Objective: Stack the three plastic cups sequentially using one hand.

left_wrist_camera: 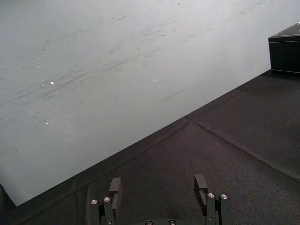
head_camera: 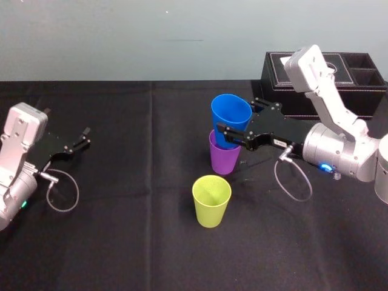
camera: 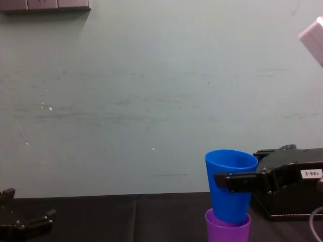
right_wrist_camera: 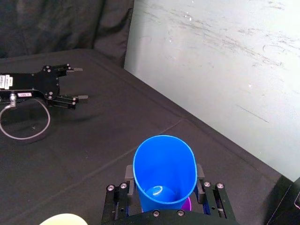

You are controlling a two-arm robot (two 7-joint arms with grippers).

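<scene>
**Blue cup goes into purple: first stack under way on my rig.**

The blue cup (head_camera: 230, 114) sits with its base inside the mouth of the purple cup (head_camera: 224, 160) near the middle of the black table (head_camera: 121, 212), leaning slightly and, as I judge it, not fully seated. My right gripper (head_camera: 237, 121) is clamped across the blue cup's wall, one finger on each side. The yellow-green cup (head_camera: 211, 200) stands alone, near the pair on the side closer to me. A black box (head_camera: 357, 76) sits behind the right arm. My left gripper (head_camera: 85, 137) is parked at the table's left, fingers spread, holding nothing. Next I should straighten the blue cup, press it down, let go, then go for the yellow-green one.
</scene>
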